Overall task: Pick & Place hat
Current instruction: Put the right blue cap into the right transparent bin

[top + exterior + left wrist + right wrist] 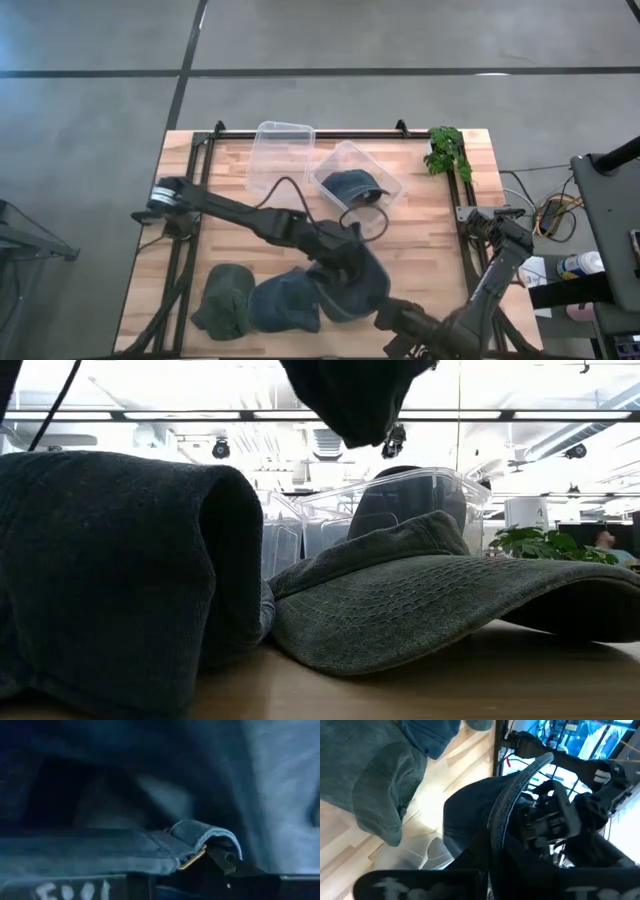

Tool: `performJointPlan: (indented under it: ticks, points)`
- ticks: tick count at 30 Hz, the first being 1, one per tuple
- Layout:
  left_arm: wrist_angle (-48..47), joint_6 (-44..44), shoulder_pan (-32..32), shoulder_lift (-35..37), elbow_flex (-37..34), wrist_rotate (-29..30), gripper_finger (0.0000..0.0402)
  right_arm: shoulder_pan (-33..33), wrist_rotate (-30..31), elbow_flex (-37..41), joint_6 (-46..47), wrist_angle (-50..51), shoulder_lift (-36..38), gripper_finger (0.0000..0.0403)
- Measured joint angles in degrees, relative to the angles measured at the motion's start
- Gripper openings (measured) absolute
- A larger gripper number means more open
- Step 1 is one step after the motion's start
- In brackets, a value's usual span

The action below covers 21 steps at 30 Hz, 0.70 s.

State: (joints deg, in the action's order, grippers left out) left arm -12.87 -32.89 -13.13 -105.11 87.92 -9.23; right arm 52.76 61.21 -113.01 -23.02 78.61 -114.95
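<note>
A dark blue hat (358,283) hangs under my left gripper (340,258) above the table's near middle. It shows at the top of the low view (350,395), clear of the table. My right gripper (395,320) is at the near edge, right beside this hat; its wrist view shows the hat's brim (507,805) edge-on between the fingers. A green hat (225,300) and a blue hat (285,300) lie on the table to the near left. Another blue hat (350,187) lies in a clear bin (385,180). My left gripper is part open at the dark blue hat from above. The hat's cloth covers the fingers. The back strap with its brass buckle (192,860) lies right before the wrist camera. The hat hangs below, lifted clear of the table.
A second clear bin (282,150) stands at the far middle, beside the first. A green plant (447,150) sits at the far right corner. The left arm's cable (290,190) loops over the table. In the low view the two lying hats (450,590) fill the foreground.
</note>
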Motion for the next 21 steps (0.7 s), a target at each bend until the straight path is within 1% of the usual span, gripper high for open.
performJointPlan:
  ticks: [3, 5, 8, 15, 19, 21]
  points:
    - [-3.5, 0.2, 0.0, -1.2, 0.1, 1.6, 0.0106, 0.2, -0.3, 0.0, -0.2, 0.0, -0.3, 0.0013]
    - [-5.0, -0.3, 0.0, -1.6, 0.0, 2.3, 0.0106, 0.2, -1.7, 0.0, 1.8, 0.0, -0.3, 0.0013]
    - [-5.2, -1.3, -0.4, -0.8, 0.1, 2.5, 0.0106, 0.2, -4.0, 0.5, 5.1, -0.1, -0.3, 0.0013]
    - [-5.1, 1.7, -1.6, 1.3, 2.1, 2.8, 0.0106, -0.4, -4.2, 4.5, 4.8, -0.1, -0.3, 0.0013]
    - [-14.2, 5.0, -2.2, 2.4, 2.2, 2.8, 0.0106, -0.6, -4.2, 5.7, 5.0, 0.0, -0.3, 0.0013]
    - [-17.7, 5.2, -2.4, 3.5, 1.8, 4.3, 0.0106, -0.6, -4.2, 5.8, 5.0, -0.2, -0.3, 0.0013]
